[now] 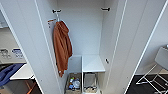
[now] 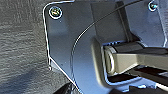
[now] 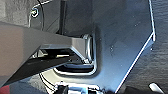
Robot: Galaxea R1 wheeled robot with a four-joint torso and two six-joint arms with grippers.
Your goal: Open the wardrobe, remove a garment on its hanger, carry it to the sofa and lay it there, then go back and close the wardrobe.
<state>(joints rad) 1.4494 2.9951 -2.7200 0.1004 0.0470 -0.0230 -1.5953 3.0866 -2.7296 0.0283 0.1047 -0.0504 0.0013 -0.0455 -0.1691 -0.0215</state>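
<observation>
Left wrist camera, contents as seen:

1. My dark plate (image 2: 75, 45), across most of the frame; round fittings at two corners, one (image 2: 55, 12) bright-ringed.
2. My jointed bar (image 2: 140, 58), pale, crossing the plate from a rounded joint.
3. Thin dark cable (image 2: 82, 32), curving over the plate.
4. Floor (image 2: 22, 50), grey and streaked, beside and beneath the plate, with a darker shadow patch.

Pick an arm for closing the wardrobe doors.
Right first, probably. The wardrobe sits centred, the left door and the right door swung to its own side, so each arm suits its door; the orange hoodie hangs near the left one, leaving the right side freer.
</observation>
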